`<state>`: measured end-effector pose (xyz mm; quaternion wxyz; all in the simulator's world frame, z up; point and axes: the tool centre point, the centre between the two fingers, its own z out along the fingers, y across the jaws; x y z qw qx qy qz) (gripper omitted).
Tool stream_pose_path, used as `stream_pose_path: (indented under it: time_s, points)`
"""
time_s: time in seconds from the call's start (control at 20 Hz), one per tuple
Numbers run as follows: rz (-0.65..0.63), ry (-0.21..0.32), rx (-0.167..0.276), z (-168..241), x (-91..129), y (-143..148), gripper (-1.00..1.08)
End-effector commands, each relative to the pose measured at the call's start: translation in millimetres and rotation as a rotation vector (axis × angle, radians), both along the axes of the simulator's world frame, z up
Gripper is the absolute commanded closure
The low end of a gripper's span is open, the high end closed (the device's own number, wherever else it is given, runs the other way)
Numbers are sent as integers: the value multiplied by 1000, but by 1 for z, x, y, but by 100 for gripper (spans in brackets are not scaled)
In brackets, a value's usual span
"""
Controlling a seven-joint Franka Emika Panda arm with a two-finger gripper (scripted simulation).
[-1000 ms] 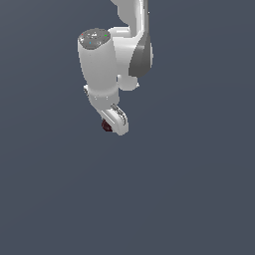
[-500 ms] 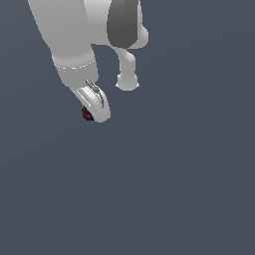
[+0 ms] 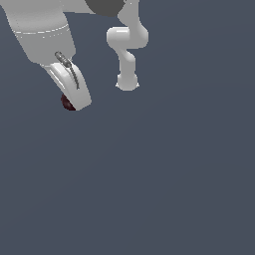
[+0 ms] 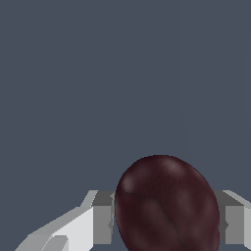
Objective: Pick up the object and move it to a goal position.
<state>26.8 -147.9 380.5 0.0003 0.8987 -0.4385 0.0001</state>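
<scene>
Swung toward the exterior view's left and nearer the camera since a moment ago, ball carried along. Hand (image 3: 71, 102) closed on the ball (image 4: 166, 203), pads pressing both sides. Ball (image 3: 66, 101) peeking out at the fingertips, held clear, probably in transit to the goal.
</scene>
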Motion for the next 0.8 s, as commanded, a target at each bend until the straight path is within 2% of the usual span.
stream_pose_path:
  time_s: [0.0,0.75]
  points:
    - [1,0,0,11,4,-5,108]
    - [1,0,1,34,13,-17,108]
